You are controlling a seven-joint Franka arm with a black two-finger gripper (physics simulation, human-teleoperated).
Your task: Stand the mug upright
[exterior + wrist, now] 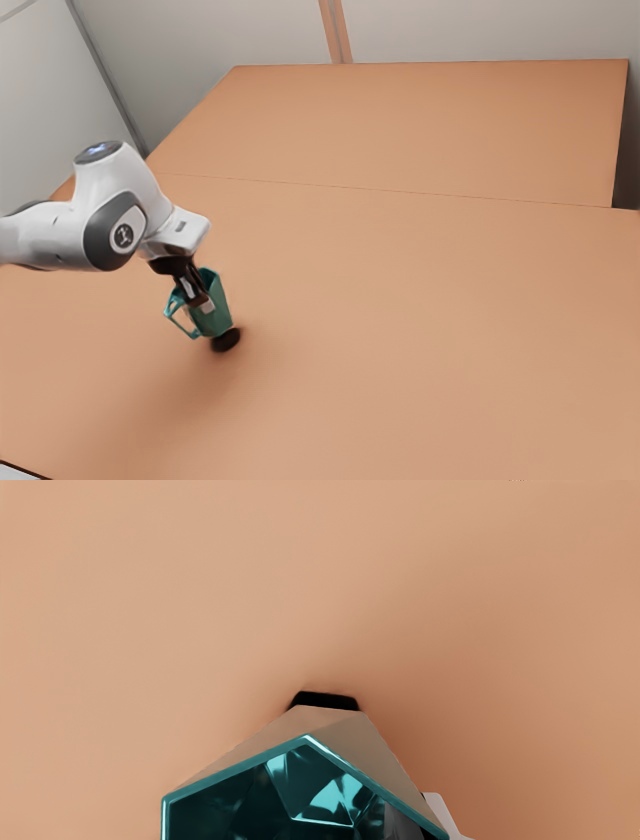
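Observation:
The teal faceted mug leans at the gripper, its open mouth up toward my hand and its base low over a dark patch on the table. Its handle points to the exterior view's left. My gripper reaches down at the mug's upper part and is shut on its wall. In the wrist view the mug shows its many-sided rim and shiny inside. There the gripper has a grey finger part inside the rim and a pale one outside it. The mug's underside is hidden.
The orange-brown table extends far to the exterior view's right, with a thin seam across it. Pale walls rise behind. A black patch lies at the mug's base.

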